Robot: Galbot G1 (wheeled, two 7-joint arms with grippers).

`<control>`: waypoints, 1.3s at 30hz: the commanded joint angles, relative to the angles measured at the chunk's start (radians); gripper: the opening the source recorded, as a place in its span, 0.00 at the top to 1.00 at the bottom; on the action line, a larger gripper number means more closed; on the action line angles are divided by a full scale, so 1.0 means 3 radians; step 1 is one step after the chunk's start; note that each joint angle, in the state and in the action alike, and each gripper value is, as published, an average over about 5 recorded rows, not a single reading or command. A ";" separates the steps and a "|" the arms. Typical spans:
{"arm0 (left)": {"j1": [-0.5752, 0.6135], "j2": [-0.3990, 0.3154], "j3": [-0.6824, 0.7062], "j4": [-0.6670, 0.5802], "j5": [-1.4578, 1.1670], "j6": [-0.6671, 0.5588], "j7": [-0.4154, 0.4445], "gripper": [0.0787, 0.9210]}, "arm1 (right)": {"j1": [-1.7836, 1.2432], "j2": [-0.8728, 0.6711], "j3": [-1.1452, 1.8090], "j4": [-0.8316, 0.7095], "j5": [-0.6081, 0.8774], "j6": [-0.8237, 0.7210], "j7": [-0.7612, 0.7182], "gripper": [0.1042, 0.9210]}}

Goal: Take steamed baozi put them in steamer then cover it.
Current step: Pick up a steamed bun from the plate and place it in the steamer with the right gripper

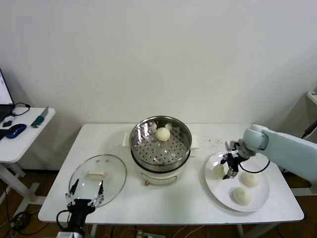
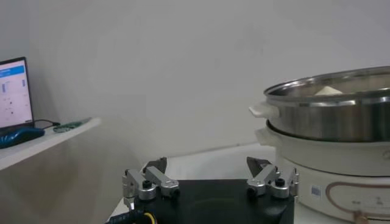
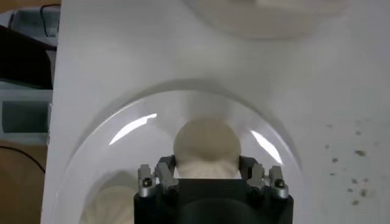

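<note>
Four baozi by my count: one point(image 1: 163, 133) in the steamer point(image 1: 184, 144), three on the white plate point(image 1: 213, 184). My right gripper point(image 1: 231, 167) hangs over the plate, jaws wide, the nearest bun point(image 3: 206, 145) sitting between the fingertips. My left gripper point(image 1: 85, 196) idles, open, at the table's near edge beside the glass cover point(image 1: 98, 177).

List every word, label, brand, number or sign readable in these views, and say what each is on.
No text can be read anywhere.
Laptop screen: blue header and small marks, too blurred to read.
Electric pot base: a small dark label and a ringed control panel, both too small to read.
Steamer, cover, plate and baozi: no markings visible.
</note>
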 commanded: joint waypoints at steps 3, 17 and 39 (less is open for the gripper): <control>-0.0038 0.0005 0.0057 -0.0039 -0.0029 0.0022 -0.0010 0.12 | 0.1649 0.0358 -0.0948 -0.0215 0.0861 0.0041 -0.0176 0.30; -0.0005 0.0047 0.0141 -0.0068 -0.0001 0.0007 0.0004 0.12 | 0.2006 0.1369 -0.1054 -0.0330 0.1664 -0.0124 -0.0082 0.30; 0.0102 0.0082 0.0043 -0.0076 -0.0045 -0.0061 0.0013 0.12 | 0.0982 0.2429 -0.0878 -0.0667 0.1548 -0.0295 0.0314 0.30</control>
